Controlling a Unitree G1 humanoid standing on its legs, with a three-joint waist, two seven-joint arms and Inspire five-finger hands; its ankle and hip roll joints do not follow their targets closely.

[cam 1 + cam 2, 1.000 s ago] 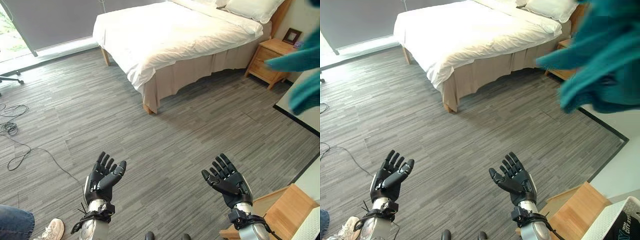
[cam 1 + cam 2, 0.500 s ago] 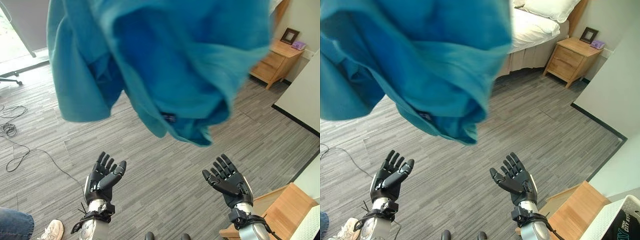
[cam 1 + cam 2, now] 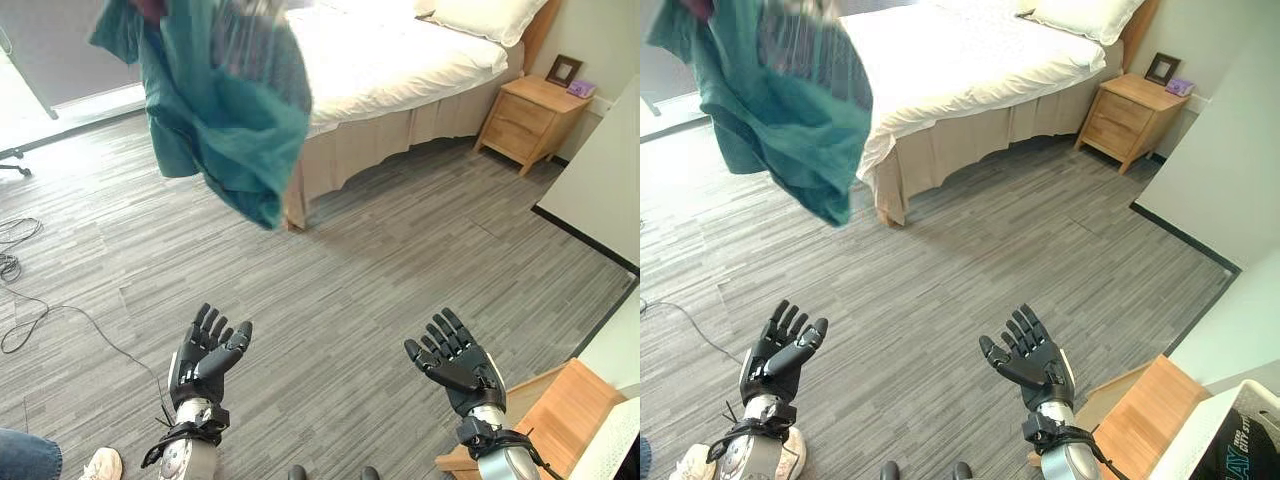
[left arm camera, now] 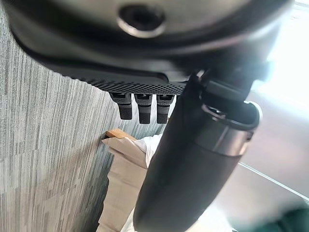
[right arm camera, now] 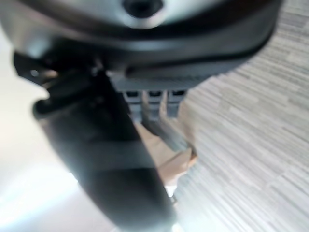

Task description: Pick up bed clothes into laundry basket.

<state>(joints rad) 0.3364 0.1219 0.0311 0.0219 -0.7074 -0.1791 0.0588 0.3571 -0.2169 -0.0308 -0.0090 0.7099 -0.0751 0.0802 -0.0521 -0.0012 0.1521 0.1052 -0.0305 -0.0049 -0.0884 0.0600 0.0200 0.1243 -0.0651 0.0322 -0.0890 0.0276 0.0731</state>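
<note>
A teal garment (image 3: 225, 100) hangs in mid-air at the upper left, in front of the corner of the bed (image 3: 400, 70); a person's hand holds it at the top edge of the view. My left hand (image 3: 205, 355) and right hand (image 3: 460, 365) are raised low in the view, palms up and fingers spread, both open and empty, well below the garment. In the left wrist view the fingers (image 4: 140, 106) of the left hand are straight, and in the right wrist view the right hand's fingers (image 5: 149, 104) are straight too. The rim of a white laundry basket (image 3: 1230, 440) shows at the lower right corner.
The bed has white sheets, a beige skirt and pillows. A wooden nightstand (image 3: 525, 120) with a picture frame (image 3: 563, 69) stands to its right. A low wooden piece (image 3: 560, 410) sits by my right arm. A person's shoe (image 3: 100, 462) is at the lower left.
The teal garment has swept from the right edge across the middle of the view to the upper left. Both hands have stayed open in place. The camera has shifted slightly.
</note>
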